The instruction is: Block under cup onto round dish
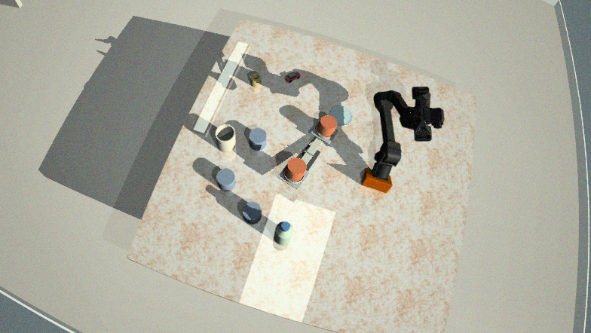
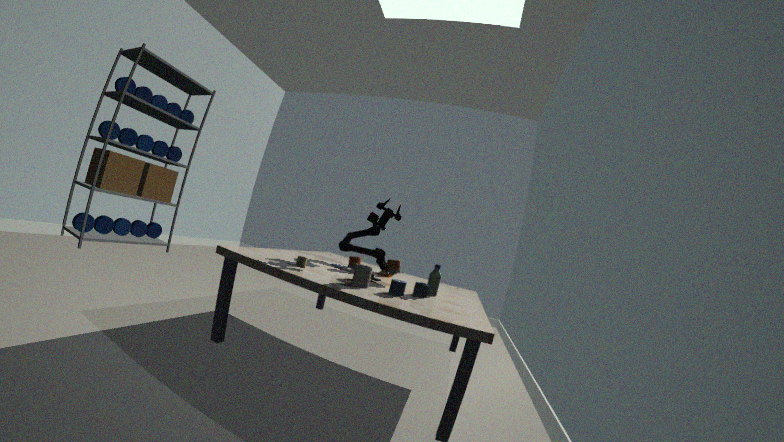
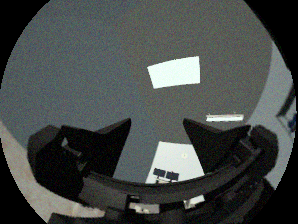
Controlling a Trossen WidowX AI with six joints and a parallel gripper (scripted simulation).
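Two orange-red cups stand upside down on the balance (image 1: 310, 151): one cup (image 1: 327, 125) (image 2: 354, 261) on the end beside the dish, the other cup (image 1: 296, 169) (image 2: 393, 266) on the end toward the bottle. The block is not visible, and I cannot tell which end sits lower. The light-blue round dish (image 1: 341, 115) lies close beside the first cup, with nothing seen on it. My gripper (image 1: 422, 112) (image 2: 394, 203) (image 3: 157, 120) is open and empty, raised high above the table and pointing upward, away from the cups.
Blue cylinders (image 1: 258, 139) (image 1: 225, 179) (image 1: 251, 212), a cream cup (image 1: 225, 142) and a green bottle (image 1: 283, 235) (image 2: 433, 282) stand around the balance. A small yellowish cup (image 1: 255, 79), a toy car (image 1: 292, 77) and a long pale strip (image 1: 215, 97) are farther off. The arm's orange base (image 1: 377, 181) is nearby.
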